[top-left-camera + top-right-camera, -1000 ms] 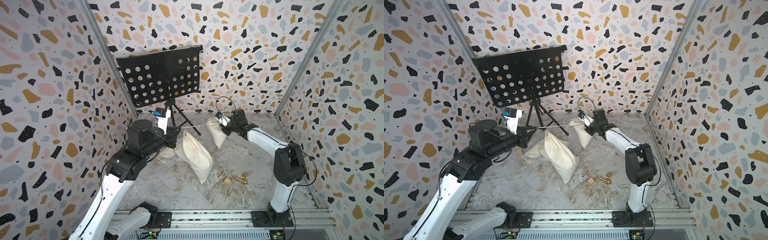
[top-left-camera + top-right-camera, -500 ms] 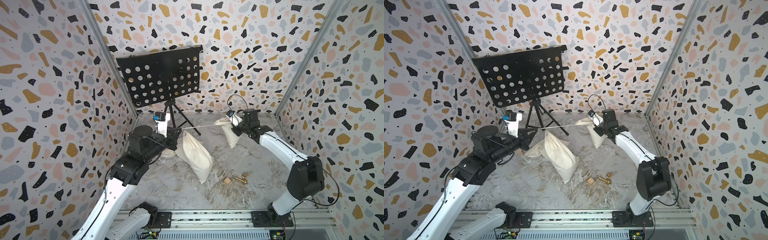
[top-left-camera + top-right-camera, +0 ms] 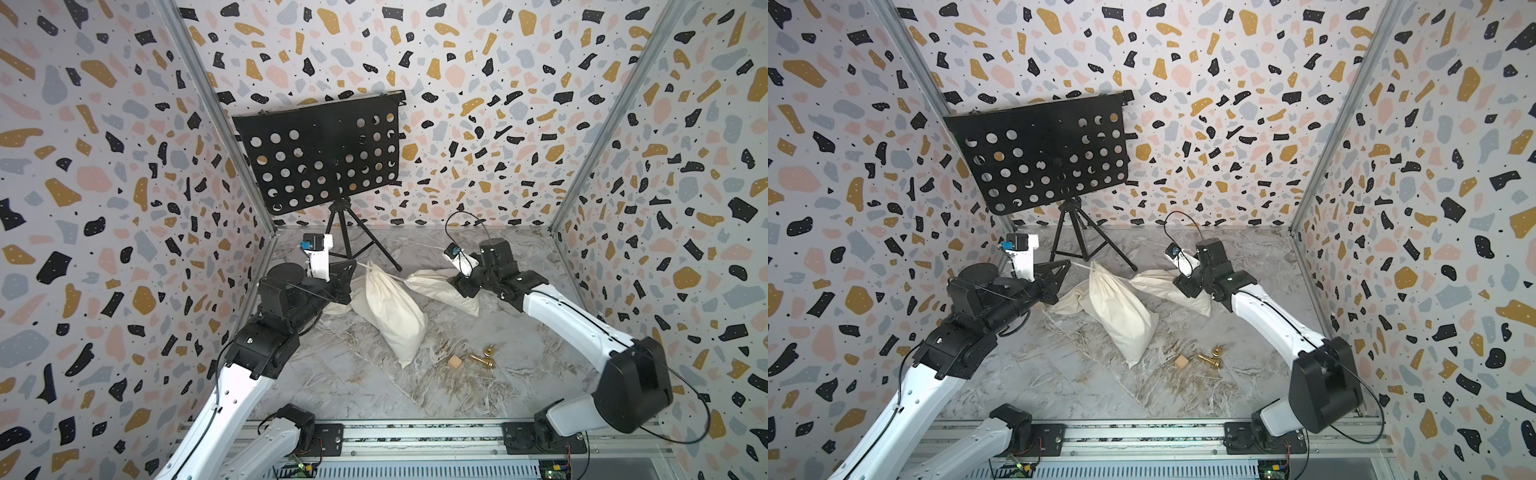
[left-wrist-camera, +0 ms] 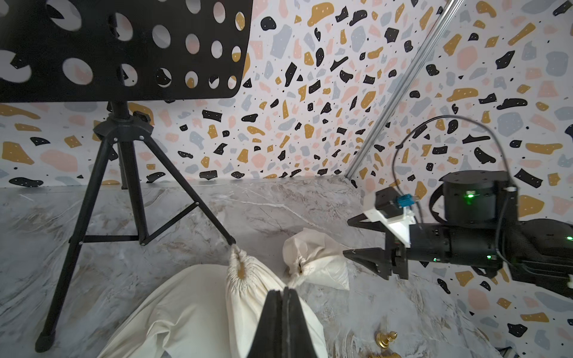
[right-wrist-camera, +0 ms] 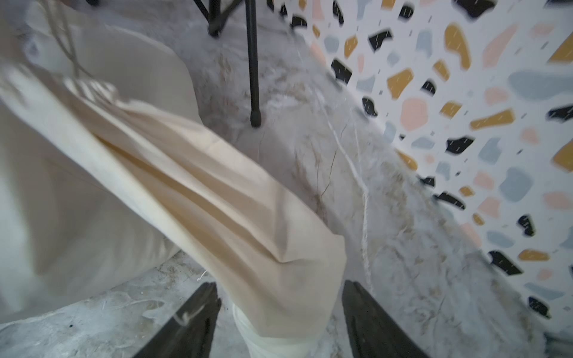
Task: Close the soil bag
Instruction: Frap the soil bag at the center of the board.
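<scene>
The soil bag (image 3: 442,287) is a small cream sack lying on the marble floor, with its neck (image 4: 298,269) cinched. My right gripper (image 5: 280,299) is open and straddles the bag's bottom corner (image 5: 279,254); in both top views it sits over the bag's right end (image 3: 1183,286). Its drawstring (image 3: 1079,266) runs leftward over the neck of a larger cream sack (image 3: 390,307) to my left gripper (image 4: 283,289). That gripper is shut on the string beside the larger sack (image 4: 248,297).
A black music stand (image 3: 320,153) on a tripod (image 4: 124,192) stands at the back. A flat empty sack (image 3: 336,306) lies by the left arm. A wooden cube (image 3: 454,362) and brass chess pieces (image 3: 484,357) lie nearer the front. Walls close three sides.
My right gripper has opened and let go of the soil bag, which was hanging from it and now lies on the floor. The right arm shifted rightward. The left gripper stays shut.
</scene>
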Robot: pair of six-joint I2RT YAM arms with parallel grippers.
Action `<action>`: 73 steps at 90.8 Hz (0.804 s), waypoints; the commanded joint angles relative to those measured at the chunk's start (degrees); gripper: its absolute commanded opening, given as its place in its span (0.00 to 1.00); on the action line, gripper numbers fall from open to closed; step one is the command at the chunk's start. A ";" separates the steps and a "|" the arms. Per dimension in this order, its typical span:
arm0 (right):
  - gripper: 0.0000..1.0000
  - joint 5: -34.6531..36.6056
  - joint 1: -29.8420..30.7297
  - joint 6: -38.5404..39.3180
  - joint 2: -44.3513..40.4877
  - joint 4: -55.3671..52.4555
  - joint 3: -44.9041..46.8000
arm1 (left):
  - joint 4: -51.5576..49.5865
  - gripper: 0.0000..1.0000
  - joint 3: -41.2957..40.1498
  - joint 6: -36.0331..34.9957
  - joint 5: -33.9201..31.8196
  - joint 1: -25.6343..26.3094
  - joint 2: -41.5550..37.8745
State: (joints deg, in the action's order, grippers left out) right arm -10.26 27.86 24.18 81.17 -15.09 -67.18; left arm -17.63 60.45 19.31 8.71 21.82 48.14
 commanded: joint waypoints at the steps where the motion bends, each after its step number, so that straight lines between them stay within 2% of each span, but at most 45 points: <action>1: 0.77 -8.28 2.52 0.42 -3.38 -2.36 -3.50 | 5.17 0.00 2.28 0.18 0.59 -0.45 -0.23; 16: 0.79 -13.84 6.53 0.41 -2.39 0.81 -5.23 | 6.38 0.00 3.95 1.06 3.05 -0.39 1.01; 31: 0.74 -21.53 9.78 0.73 2.90 -0.71 -11.39 | 6.36 0.00 6.79 1.34 4.63 -0.40 2.37; 53: 0.66 -22.24 11.43 0.17 10.60 0.17 -17.67 | 6.39 0.00 9.69 1.83 7.37 -0.43 2.92; 66: 0.56 -22.77 11.49 0.68 14.73 -2.65 -22.01 | 6.38 0.00 10.45 1.63 7.81 -0.44 2.76; 73: 0.46 -23.75 11.52 1.34 15.99 -3.95 -22.76 | 6.37 0.00 10.90 1.53 7.94 -0.40 2.73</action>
State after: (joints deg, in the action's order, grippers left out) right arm -31.75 39.29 24.82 96.95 -16.05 -87.24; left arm -16.14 68.53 20.64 15.62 21.80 51.72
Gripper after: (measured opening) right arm 0.509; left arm 0.043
